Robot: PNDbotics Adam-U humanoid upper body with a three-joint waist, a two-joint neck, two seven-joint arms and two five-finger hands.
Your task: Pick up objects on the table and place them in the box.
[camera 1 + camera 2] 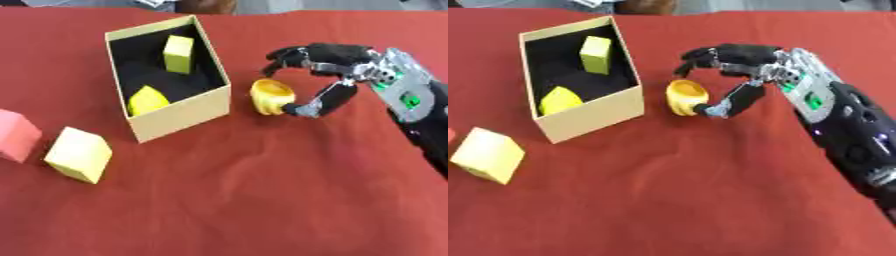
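Left eye view: your right hand (325, 75) cups the yellow cup (271, 96), fingers curled, not yet clamped; box (179, 116) just beyond, ready for the drop.

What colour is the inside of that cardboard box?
Black inside the tan cardboard box, clearest in the left eye view.

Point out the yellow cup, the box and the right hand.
yellow cup (272, 95): left eye view, its side.
box (182, 114): left eye view, near outer wall.
right hand (750, 59): right eye view, back of hand.
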